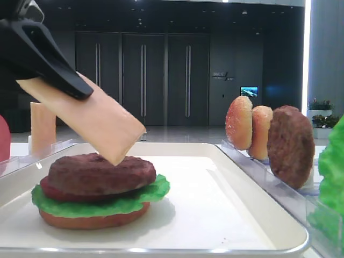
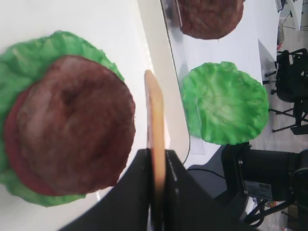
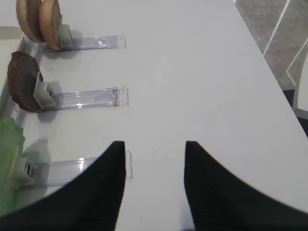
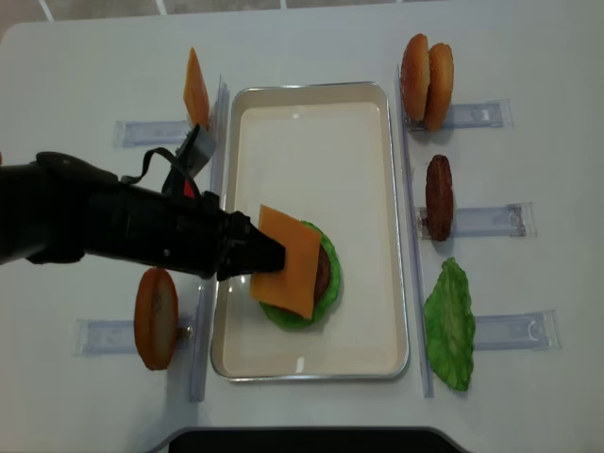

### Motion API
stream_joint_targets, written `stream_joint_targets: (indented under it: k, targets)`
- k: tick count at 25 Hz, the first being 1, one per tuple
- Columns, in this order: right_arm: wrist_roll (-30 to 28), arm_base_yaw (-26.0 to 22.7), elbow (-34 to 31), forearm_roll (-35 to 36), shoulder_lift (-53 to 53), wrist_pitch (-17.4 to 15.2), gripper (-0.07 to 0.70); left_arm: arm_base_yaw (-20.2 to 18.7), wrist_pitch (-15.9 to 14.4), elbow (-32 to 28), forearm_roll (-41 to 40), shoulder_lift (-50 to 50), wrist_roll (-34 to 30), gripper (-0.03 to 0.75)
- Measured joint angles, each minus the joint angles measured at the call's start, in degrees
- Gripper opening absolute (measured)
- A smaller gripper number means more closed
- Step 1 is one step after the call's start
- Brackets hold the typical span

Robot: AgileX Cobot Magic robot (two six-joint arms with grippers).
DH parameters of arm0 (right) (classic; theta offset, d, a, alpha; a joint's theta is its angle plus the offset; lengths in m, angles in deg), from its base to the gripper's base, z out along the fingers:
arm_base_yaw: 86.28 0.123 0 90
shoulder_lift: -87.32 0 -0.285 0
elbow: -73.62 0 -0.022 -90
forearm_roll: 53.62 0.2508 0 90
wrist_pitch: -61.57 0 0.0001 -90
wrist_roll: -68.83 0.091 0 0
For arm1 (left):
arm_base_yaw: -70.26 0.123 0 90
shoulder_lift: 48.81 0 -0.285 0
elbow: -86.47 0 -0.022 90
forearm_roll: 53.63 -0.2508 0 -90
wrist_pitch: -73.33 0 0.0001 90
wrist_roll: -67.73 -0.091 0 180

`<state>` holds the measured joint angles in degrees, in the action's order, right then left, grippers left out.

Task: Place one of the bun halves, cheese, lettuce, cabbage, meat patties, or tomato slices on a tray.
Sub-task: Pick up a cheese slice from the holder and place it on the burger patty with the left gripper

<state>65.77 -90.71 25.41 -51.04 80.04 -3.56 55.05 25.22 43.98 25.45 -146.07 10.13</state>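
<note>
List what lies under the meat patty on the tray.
Under the meat patty on the tray: a tomato slice, a lettuce leaf, then a bun half at the bottom. Their middles are covered. The left gripper holds cheese above.

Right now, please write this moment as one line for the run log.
left gripper: shut on cheese | cheese: tilted, low corner at patty on tray | right gripper: open, empty, over table

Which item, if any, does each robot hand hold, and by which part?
The left hand pinches the cheese by one edge, tilted above the meat patty. The right hand is open and holds nothing.
</note>
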Motion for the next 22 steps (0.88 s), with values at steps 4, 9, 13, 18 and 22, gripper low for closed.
stream_joint_targets:
  k: [4, 9, 13, 18, 22]
  targets:
    - [0.0, 0.0, 0.0, 0.0, 0.0, 0.0, 0.283, 0.0, 0.25, 0.0, 2.02, 0.0, -1.72, 0.03]
    - [0.0, 0.0, 0.0, 0.0, 0.0, 0.0, 0.283, 0.0, 0.48, 0.0, 3.79, 0.0, -2.8, 0.03]
    - [0.0, 0.0, 0.0, 0.0, 0.0, 0.0, 0.283, 0.0, 0.54, 0.0, 3.94, 0.0, -3.61, 0.03]
    - [0.0, 0.0, 0.0, 0.0, 0.0, 0.0, 0.283, 0.0, 0.03, 0.0, 5.43, -1.84, -4.11, 0.03]
    - [0.0, 0.0, 0.0, 0.0, 0.0, 0.0, 0.283, 0.0, -0.57, 0.0, 6.34, -2.94, -5.36, 0.03]
